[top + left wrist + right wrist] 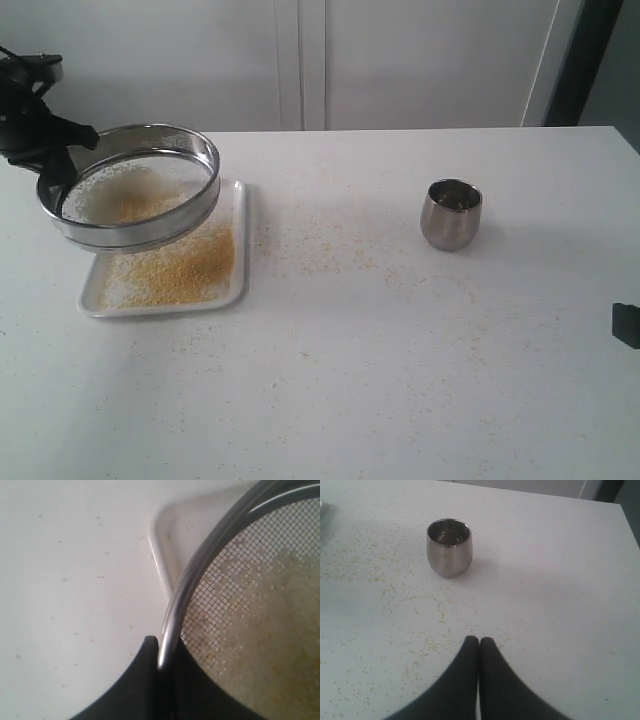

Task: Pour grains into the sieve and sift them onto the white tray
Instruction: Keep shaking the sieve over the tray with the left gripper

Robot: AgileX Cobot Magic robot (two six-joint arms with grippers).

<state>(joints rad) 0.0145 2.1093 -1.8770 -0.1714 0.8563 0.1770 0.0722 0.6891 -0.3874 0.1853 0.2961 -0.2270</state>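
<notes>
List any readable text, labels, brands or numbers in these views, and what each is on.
None: no text, label, brand or number can be read in any view.
The sieve, white tray, steel cup and table all show plain, unmarked surfaces.

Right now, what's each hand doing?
Left hand: closed on the sieve rim, over the white tray.
Right hand: closed, empty, away from the steel cup.

Bright, soft, even light; the small rounded steel cup (451,214) throws only a faint shadow beside it. The left wrist view blurs the wide round steel sieve (172,615).
</notes>
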